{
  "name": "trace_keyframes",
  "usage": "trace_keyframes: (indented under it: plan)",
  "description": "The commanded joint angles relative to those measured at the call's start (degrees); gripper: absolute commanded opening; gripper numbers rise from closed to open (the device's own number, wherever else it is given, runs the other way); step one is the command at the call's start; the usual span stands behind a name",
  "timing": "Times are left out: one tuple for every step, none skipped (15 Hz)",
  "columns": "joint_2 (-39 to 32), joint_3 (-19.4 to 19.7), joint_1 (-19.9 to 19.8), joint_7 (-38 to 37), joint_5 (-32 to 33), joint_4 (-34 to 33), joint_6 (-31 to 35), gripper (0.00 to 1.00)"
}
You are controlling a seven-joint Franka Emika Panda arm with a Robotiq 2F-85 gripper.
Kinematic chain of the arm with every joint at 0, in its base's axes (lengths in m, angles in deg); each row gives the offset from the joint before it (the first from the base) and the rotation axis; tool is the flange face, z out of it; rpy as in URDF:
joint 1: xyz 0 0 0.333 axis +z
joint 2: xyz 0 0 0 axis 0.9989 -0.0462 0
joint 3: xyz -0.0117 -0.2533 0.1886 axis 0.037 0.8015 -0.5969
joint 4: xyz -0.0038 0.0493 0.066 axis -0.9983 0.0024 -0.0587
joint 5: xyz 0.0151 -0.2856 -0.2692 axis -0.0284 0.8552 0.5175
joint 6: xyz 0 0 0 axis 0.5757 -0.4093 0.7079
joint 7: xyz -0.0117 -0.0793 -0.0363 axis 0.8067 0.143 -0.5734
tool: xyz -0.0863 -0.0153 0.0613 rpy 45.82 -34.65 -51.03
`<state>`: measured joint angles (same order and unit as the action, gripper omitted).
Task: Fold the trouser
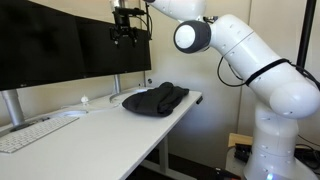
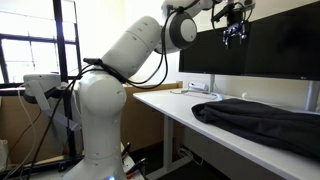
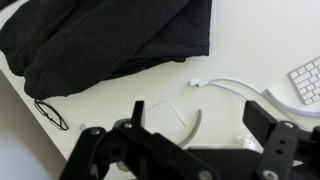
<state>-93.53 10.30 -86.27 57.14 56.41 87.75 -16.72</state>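
Note:
The black trouser [image 1: 155, 98] lies bunched and wrinkled on the white desk [image 1: 110, 140] near its end, below the monitors. It also shows in an exterior view [image 2: 265, 122] and at the top of the wrist view [image 3: 110, 35]. My gripper [image 1: 125, 38] hangs high above the desk in front of the monitors, well clear of the trouser, and it shows in both exterior views [image 2: 234, 38]. In the wrist view its two black fingers [image 3: 200, 125] are spread apart with nothing between them.
Two black monitors [image 1: 60, 45] stand on stands along the desk's back. A white keyboard [image 1: 35, 133] and a white cable [image 3: 235, 88] lie beside the trouser. A thin black cord loop [image 3: 50, 112] lies at the desk edge.

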Motion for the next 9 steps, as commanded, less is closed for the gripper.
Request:
trace_keyframes:
  plan:
    - [3.23, -0.98, 1.68, -1.48, -0.3, 0.94, -4.29, 1.0]
    - [3.87, -1.12, 2.2, -2.0, -0.42, 0.86, -5.23, 1.0]
    - [4.42, -1.42, 2.42, -2.69, -0.84, 0.72, -5.84, 1.0]
    - [2.99, -0.96, 2.15, -0.67, 0.3, 0.72, -3.65, 1.0]
    - [3.5, -1.17, 2.42, -1.1, 0.25, 0.7, -4.07, 1.0]
    - [3.87, -1.23, 2.61, -1.3, 0.24, 0.69, -4.35, 1.0]
    - [4.04, -1.24, 2.68, -1.34, 0.25, 0.69, -4.47, 1.0]
    - [4.06, -1.24, 2.67, -1.34, 0.25, 0.7, -4.47, 1.0]
    - [4.05, -1.24, 2.67, -1.34, 0.25, 0.75, -4.48, 1.0]
